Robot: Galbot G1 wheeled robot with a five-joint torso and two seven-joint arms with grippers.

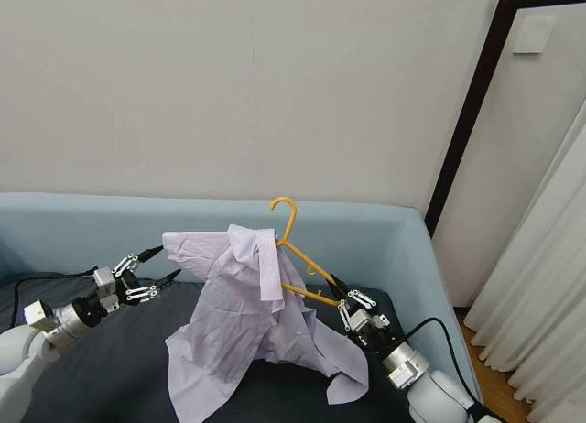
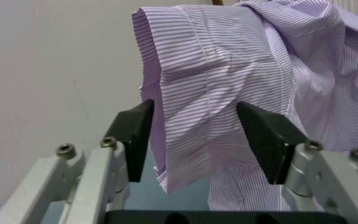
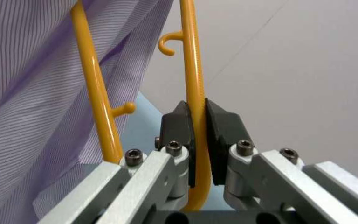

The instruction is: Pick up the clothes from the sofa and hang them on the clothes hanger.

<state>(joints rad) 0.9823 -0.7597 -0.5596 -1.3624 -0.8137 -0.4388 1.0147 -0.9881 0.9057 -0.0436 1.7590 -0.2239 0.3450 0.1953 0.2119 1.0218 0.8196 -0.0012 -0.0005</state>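
The right gripper (image 3: 199, 116) was clamped on one orange rod of the hanger (image 3: 191, 56), pads pinching it from both sides. It held the hanger tilted in the air over the right end of the sofa (image 1: 394, 244), hook uppermost in front of the backrest. The left gripper (image 2: 195, 140) stood with its jaws spread wide, a folded edge of the striped shirt (image 2: 229, 70) hanging in the gap between the pads (whether cloth touched either pad could not be told). It sat over the seat toward the sofa's left end, just beside the shirt's outer shoulder. The shirt was draped unevenly over the hanger — bunched at the collar near the hook, most of it falling down toward the seat. That looked like the main risk: a thin round rod in a narrow pinch could swivel under the lopsided load, and the shirt could slide off. Closing the left jaws on too little fabric — or tugging sideways — could likewise drag the shirt clear of the hanger.
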